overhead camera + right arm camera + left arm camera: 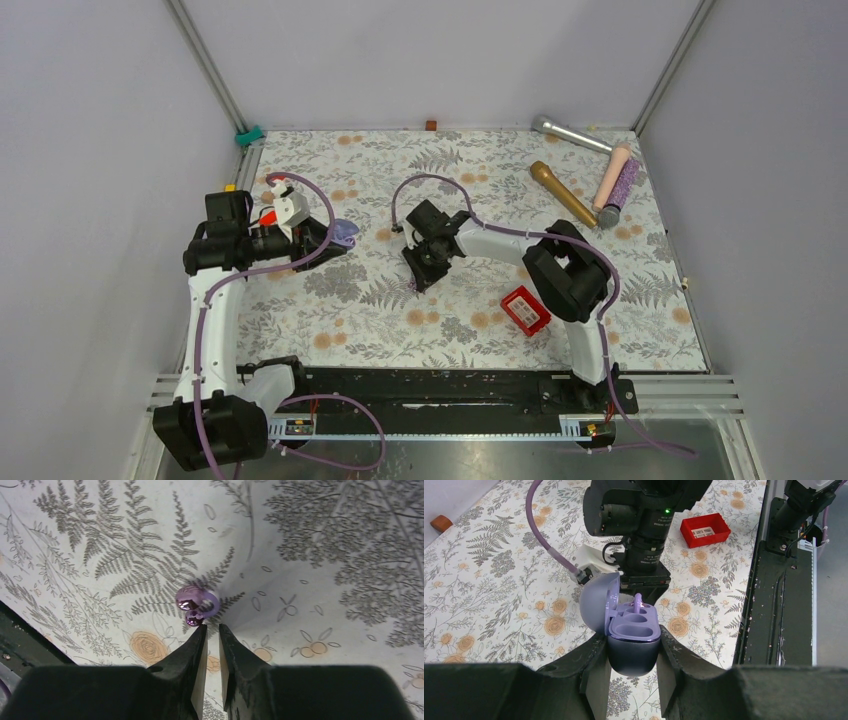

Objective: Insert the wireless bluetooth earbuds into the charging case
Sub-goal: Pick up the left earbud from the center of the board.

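Gripping the charging case (634, 655) with our left end effector (633, 637), we feared our right end effector (212, 629) — nearly shut, empty — would flick the mid-frame earbud (196, 605) away.

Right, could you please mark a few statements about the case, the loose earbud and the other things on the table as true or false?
1. The left fingers grip the case, and its lid is open. True.
2. A purple earbud lies on the table just ahead of the right fingers. True.
3. The right fingers are clamped on that earbud. False: it lies beyond their tips, and nothing is between them.
4. The red bin sits in the far left corner. False: it sits on the near side, beside the right arm.
5. A gold microphone lies at the far right. True.
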Robot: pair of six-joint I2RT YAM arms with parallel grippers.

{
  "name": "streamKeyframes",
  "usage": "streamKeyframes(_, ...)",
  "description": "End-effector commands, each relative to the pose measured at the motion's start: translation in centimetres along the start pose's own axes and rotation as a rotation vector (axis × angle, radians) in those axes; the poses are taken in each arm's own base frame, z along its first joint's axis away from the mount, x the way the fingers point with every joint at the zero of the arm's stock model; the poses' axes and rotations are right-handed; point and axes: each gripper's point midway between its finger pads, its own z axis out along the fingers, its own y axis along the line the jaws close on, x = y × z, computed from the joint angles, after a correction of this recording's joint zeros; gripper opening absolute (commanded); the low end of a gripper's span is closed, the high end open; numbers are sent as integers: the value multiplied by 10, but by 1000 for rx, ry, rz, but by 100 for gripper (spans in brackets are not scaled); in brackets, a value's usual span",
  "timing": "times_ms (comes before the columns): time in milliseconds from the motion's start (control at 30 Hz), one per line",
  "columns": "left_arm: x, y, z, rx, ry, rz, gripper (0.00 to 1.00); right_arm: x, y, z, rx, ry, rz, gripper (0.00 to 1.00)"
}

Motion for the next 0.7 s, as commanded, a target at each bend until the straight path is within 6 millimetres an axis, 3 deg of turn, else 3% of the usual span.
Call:
streamKeyframes(0, -8, -6, 0, 28, -48, 45, 0, -5, 26, -5, -48, -25, -48, 22)
streamKeyframes(167, -8, -6, 0, 27, -49, 46, 0, -12, 32, -6, -63, -47, -47, 22)
streamKeyframes(333, -8, -6, 0, 27, -49, 44, 0, -16, 32, -19, -56, -63, -77, 23)
streamKeyframes(500, -8, -6, 0, 27, -50, 46, 0, -18, 24, -28, -44, -95, -58, 24)
streamKeyframes(667, -9, -6, -1, 26, -49, 47, 0, -21, 6, -19, -58, -88, 51, 24)
